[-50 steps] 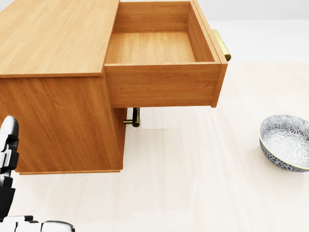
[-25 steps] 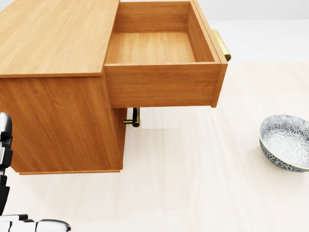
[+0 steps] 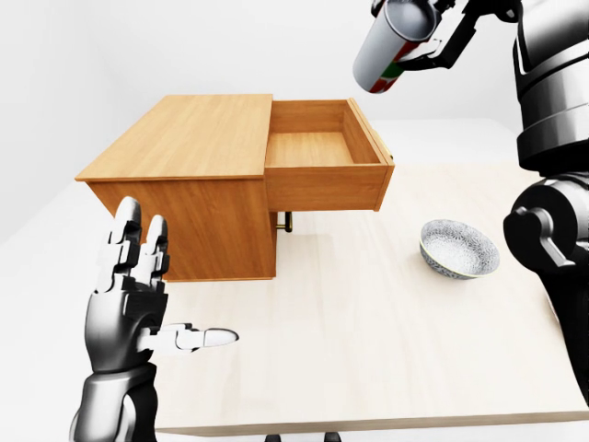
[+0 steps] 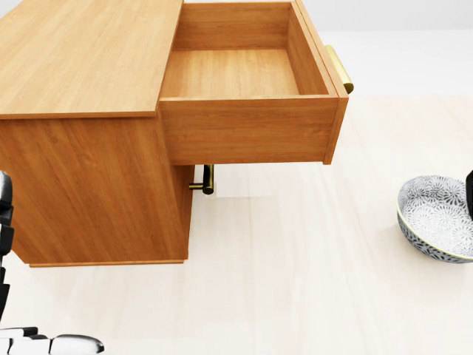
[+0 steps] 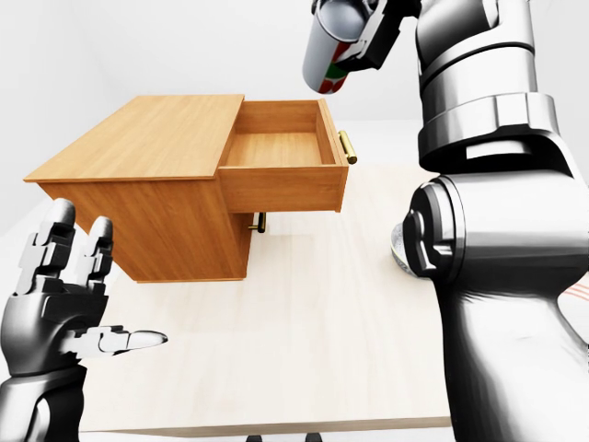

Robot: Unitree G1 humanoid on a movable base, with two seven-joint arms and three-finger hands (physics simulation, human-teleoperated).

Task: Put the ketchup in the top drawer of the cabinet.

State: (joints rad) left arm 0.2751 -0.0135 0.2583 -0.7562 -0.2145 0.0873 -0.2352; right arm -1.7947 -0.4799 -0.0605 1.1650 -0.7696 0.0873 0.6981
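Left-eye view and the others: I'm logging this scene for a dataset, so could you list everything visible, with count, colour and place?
cabinet: one, orange-brown wood, left half of the table in the left-eye view.
top drawer: one, same wood, pulled open, nothing inside, brass handle on its right face.
lower handle: one, brass, under the open drawer.
bowl: one, white with grey pattern, right of the cabinet on the table.
table: one, pale wood, under everything.
ketchup: one bottle, white with red and green label, held tilted in the air above the drawer.
right hand: dark metal, fingers round the ketchup, top of view.
left hand: silver-grey, fingers spread open, lower left.
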